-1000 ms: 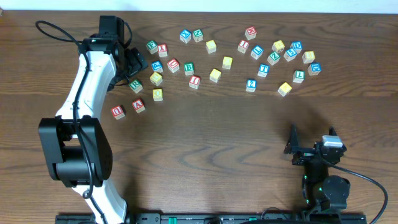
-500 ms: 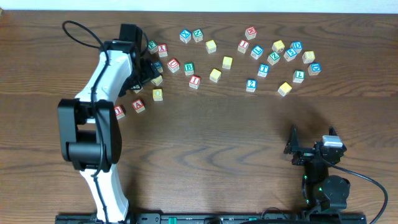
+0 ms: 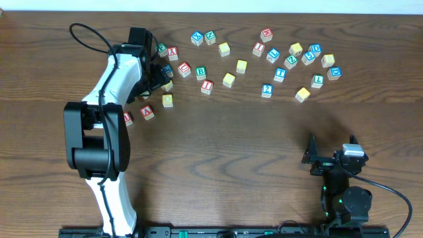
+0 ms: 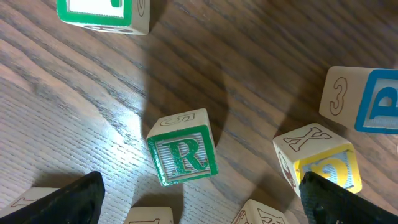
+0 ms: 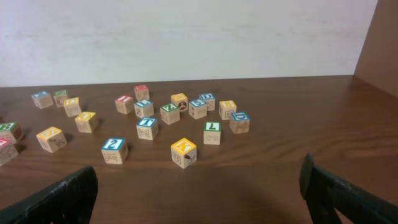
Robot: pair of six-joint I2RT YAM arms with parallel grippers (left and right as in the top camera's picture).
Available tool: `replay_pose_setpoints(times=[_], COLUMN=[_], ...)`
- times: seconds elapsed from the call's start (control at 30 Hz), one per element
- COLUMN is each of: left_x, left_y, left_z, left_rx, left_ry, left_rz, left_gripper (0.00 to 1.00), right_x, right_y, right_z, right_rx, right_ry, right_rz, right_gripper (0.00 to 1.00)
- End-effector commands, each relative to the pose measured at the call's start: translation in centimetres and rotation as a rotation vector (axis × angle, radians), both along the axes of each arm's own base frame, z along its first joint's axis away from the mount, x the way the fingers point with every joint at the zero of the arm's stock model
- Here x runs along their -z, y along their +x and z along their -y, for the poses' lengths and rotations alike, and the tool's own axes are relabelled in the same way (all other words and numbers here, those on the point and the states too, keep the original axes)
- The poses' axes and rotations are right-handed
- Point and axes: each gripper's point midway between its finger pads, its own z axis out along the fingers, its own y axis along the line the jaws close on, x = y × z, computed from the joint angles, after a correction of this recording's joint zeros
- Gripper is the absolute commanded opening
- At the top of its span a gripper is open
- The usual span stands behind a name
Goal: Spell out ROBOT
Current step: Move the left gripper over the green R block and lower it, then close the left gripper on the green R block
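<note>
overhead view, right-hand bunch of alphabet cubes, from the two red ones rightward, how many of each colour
blue alphabet cubes: 6
yellow alphabet cubes: 3
green alphabet cubes: 2
red alphabet cubes: 2
total: 13

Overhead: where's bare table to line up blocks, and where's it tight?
Widest free patch: bare table below the block rows, between the left arm and the right arm. Also open: the strip left of the left arm's base. Crowded: around the green R cube at the left tool, and the upper-right cluster by the blue T cube.
</note>
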Motion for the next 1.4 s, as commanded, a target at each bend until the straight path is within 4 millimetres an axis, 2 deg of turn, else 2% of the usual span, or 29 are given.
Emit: replay_pose_setpoints(times=[0.0,0.17,0.27,0.33,0.67,0.97,1.37], left_x=[-0.8,-0.8,-0.8,-0.8,-0.8,-0.8,-0.7], left_y=[0.8,0.7,0.7,0.7,0.7,0.6,0.6], left_z=[-0.9,-0.9,-0.9,-0.9,-1.1,-2.7,-2.3], left_rx=[-0.01,0.004,0.004,0.004,0.0,-0.039,-0.097], left_ry=[0.043,0.048,0.048,0.048,0.049,0.048,0.019], left_rz=[0.029,0.025,0.024,0.024,0.026,0.021,0.024], left_gripper=[0.99,0.98,0.85,0.8,0.8,0.8,0.79], right_x=[0.0,0.0,0.0,0.0,0.0,0.0,0.0], right_y=[0.0,0.0,0.0,0.0,0.0,0.0,0.0], right_z=[-0.1,-0.1,-0.1,-0.1,-0.1,-0.1,-0.1], right_rx=[-0.001,-0.001,-0.001,-0.001,-0.001,-0.001,-0.001], right_ry=[0.006,0.006,0.006,0.006,0.006,0.006,0.006], right_rz=[0.002,0.002,0.002,0.002,0.002,0.002,0.002], right_gripper=[0.99,0.99,0.99,0.99,0.99,0.99,0.99])
